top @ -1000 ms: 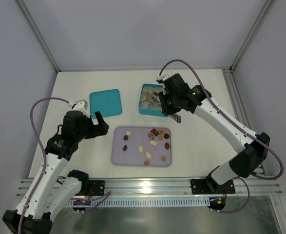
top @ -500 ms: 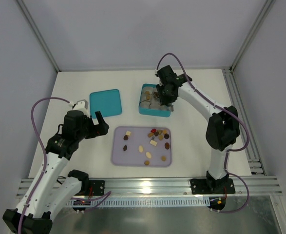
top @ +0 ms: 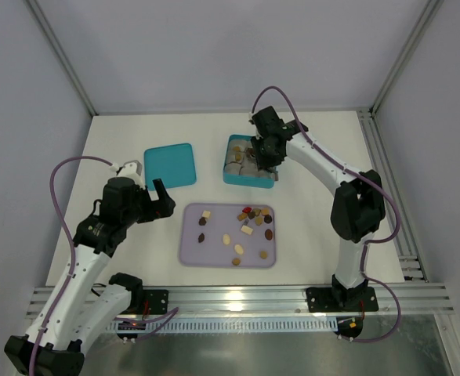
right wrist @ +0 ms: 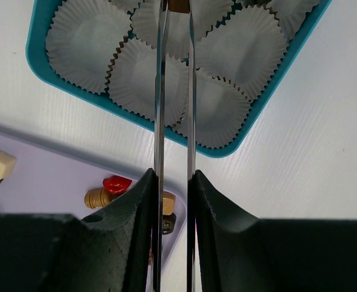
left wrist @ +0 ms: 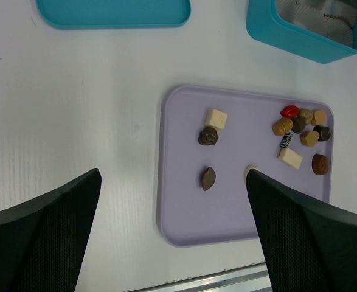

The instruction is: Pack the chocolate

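- The right gripper [right wrist: 177, 15] has its thin blades pressed together on a small brown chocolate [right wrist: 178, 5], pinched at the very tips.
- It hangs over the box [right wrist: 37, 36], above the paper cups [right wrist: 84, 42] near the middle. Whether the piece touches a cup cannot be told.
- Step in hand, as I judge it: placing this piece into a cup.
- Every cup in the right wrist view looks bare but one at the top edge, which holds a dark chocolate. From above, a few tan specks seem to sit in cups at the box's left side, too small to count.
- Most of the chocolate [left wrist: 282, 126] lies loose on the tray [top: 198, 254], which sits just near of the box.
- A cluster crowds the tray's far-right corner, the red one [left wrist: 289, 111] among them. The rest are scattered across the tray's left half and near side.
- More than a dozen pieces wait there, so the packing looks early, with far more left than done.
- The left gripper [left wrist: 172, 176] is spread wide and holds nothing. It hovers just left of the tray.
- The lid [top: 170, 165] lies flat, left of the box and apart from it. I take closing the box to be a step not yet due.
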`<state>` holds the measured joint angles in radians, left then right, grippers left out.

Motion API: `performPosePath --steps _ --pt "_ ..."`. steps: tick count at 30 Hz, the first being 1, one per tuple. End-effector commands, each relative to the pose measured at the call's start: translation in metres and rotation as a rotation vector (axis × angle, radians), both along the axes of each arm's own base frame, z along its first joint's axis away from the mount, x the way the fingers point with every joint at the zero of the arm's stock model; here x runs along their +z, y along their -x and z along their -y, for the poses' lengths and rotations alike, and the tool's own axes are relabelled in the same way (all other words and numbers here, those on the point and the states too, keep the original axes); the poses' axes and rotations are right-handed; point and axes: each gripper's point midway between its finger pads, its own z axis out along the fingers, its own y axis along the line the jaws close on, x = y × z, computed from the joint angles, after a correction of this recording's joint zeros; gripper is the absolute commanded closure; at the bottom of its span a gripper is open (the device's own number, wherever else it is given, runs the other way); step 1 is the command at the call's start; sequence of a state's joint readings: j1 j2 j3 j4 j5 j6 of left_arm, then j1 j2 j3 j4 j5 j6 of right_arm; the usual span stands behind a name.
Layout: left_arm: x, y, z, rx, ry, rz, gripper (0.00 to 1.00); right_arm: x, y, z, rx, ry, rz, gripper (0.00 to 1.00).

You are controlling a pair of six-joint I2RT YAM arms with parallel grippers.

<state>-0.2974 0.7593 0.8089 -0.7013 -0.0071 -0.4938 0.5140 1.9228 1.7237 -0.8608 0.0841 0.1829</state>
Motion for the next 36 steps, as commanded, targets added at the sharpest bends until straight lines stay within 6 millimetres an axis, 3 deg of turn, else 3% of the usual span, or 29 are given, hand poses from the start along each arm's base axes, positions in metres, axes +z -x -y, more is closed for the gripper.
performPosePath --steps 1,36 --pt "0.003 -0.002 0.0 0.009 0.001 0.013 0.0 0.031 0.001 -0.001 -0.003 -0.048 0.081 0.74" --pt "0.005 -0.002 0.0 0.007 0.003 0.018 0.0 0.04 0.009 0.001 -0.004 -0.055 0.107 0.71"
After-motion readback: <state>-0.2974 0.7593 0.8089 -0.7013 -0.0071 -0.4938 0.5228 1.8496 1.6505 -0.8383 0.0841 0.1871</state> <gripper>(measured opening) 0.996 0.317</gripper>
